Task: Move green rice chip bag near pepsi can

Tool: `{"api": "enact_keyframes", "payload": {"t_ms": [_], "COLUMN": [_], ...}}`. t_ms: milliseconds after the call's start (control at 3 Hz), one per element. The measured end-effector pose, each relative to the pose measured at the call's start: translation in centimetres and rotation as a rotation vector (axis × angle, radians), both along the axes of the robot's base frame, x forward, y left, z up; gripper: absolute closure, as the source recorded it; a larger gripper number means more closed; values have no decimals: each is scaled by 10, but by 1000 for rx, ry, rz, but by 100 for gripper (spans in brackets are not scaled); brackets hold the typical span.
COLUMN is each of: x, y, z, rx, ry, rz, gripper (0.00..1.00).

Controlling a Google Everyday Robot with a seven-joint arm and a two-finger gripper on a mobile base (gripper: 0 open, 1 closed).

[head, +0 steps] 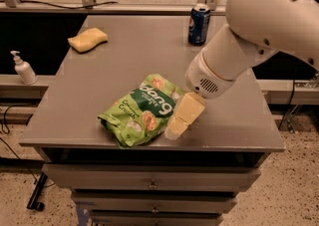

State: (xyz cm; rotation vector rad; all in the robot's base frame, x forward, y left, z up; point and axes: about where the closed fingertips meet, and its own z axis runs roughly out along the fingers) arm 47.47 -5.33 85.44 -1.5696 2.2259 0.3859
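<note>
The green rice chip bag (142, 110) lies flat near the front middle of the grey table (99, 75), its "dang" logo facing up. The pepsi can (199, 24) stands upright at the far back of the table, right of centre, well away from the bag. My gripper (180, 118) hangs from the big white arm (259, 36) and points down at the bag's right edge, low over the table near its front edge. It is open and does not hold the bag.
A yellow sponge (88, 39) lies at the back left of the table. A white pump bottle (23, 68) stands on a lower ledge to the left. Drawers (149, 184) run below the table's front edge.
</note>
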Motion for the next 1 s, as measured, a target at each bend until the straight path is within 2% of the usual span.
{"api": "enact_keyframes", "payload": {"t_ms": [333,667,1000], "x": [7,11,12], "y": [-15,-16,-16], "z": [-15,-29,-38], "rx": [1,20,32], "ry": [9,30,47], "rz": [15,8,-12], "gripper": [0,17,41]}}
